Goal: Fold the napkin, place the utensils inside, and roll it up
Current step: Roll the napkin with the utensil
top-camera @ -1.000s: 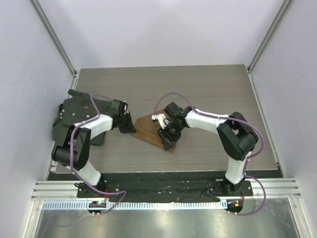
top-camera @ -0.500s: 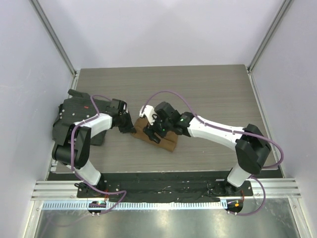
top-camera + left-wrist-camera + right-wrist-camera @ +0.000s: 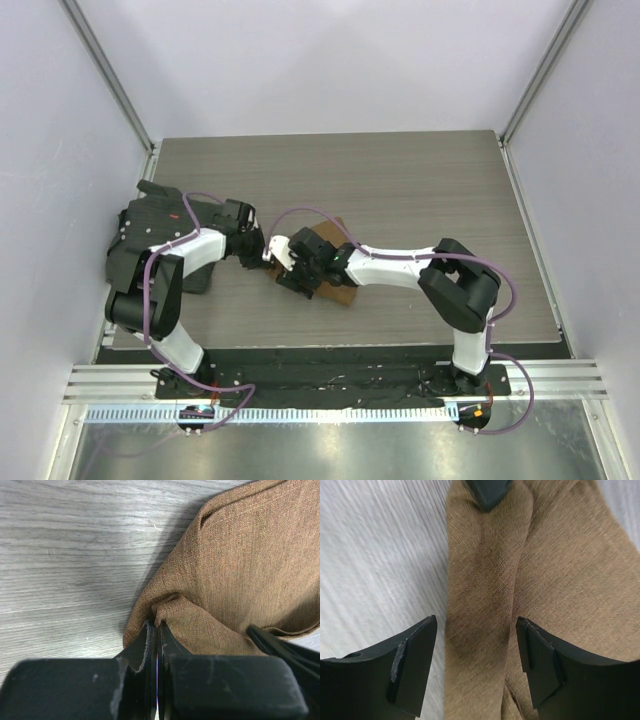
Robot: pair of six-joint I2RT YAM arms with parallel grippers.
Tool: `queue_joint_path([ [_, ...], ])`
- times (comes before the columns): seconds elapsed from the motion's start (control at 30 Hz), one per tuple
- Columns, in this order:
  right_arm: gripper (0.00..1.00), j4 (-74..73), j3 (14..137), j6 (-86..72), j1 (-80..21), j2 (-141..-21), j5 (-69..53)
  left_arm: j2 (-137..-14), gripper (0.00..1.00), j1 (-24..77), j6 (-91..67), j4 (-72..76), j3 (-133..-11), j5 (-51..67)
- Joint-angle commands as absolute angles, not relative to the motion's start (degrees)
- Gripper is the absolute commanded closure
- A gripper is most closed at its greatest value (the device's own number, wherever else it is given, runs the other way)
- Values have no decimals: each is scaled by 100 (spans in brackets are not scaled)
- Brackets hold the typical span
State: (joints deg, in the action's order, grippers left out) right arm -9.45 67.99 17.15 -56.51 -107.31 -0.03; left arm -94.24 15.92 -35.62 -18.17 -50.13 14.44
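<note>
Both grippers meet at the left end of the napkin (image 3: 338, 292), which lies bunched on the wooden table (image 3: 420, 180) between the two arms. The left gripper (image 3: 157, 628) is clenched tight on a small pinch of the cloth's edge, and the fabric puckers at its tips. The right gripper (image 3: 476, 625) stands released, jaws spread to either side of a raised ridge of cloth.

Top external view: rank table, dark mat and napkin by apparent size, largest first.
1. table, by far the largest.
2. dark mat, partly covered.
3. napkin; only a small patch shows and the rest is hidden, so its full size is unsure.
</note>
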Motion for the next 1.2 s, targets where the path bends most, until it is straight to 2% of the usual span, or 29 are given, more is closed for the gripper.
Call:
queue_joint_path([
  [0.0,28,-712,7049,1898,-5651,-10907,123,-9483,100,1573,-3551,-2145,-5063,1529],
  [0.13,30,-756,6996,1925,-5634,-11047,272,-9457,100,1564,-3542,-2153,-5063,1547],
  [0.23,37,-922,7014,1916,-5590,-11171,281,-9404,100,1564,-3542,-2127,-5071,1608],
  [0.27,46,-992,7022,1907,-5590,-11188,264,-9378,100,1564,-3551,-2118,-5071,1617],
  [0.37,59,-1169,6979,1855,-5572,-11197,80,-9203,99,1556,-3586,-2101,-5071,1539],
  [0.5,68,-1344,6856,1767,-5537,-11110,-421,-8869,83,1451,-3638,-2118,-5080,1363],
  [0.53,69,-1397,6803,1723,-5520,-11101,-561,-8703,75,1415,-3647,-2136,-5071,1267],
  [0.6,70,-1485,6794,1601,-5406,-11092,-1035,-8491,69,1371,-3656,-2136,-4993,1169],
  [0.63,70,-1564,6794,1556,-5344,-11109,-1263,-8281,62,1336,-3656,-2127,-4957,1117],
  [0.7,71,-1634,6812,1451,-5134,-11162,-1948,-8087,54,1318,-3647,-2083,-4817,994],
  [0.73,72,-1704,6846,1372,-5055,-11180,-2169,-7973,45,1310,-3656,-2066,-4756,950],
  [0.83,73,-1766,6916,1222,-4764,-11302,-3092,-7682,31,1301,-3665,-1925,-4545,967],
  [1.0,75,-2047,7250,1055,-4351,-11802,-4759,-7523,25,1301,-3691,-1697,-4333,1264],
  [1.17,75,-2434,7734,976,-4087,-12295,-5668,-7655,21,1301,-3823,-1407,-4096,1661],
])
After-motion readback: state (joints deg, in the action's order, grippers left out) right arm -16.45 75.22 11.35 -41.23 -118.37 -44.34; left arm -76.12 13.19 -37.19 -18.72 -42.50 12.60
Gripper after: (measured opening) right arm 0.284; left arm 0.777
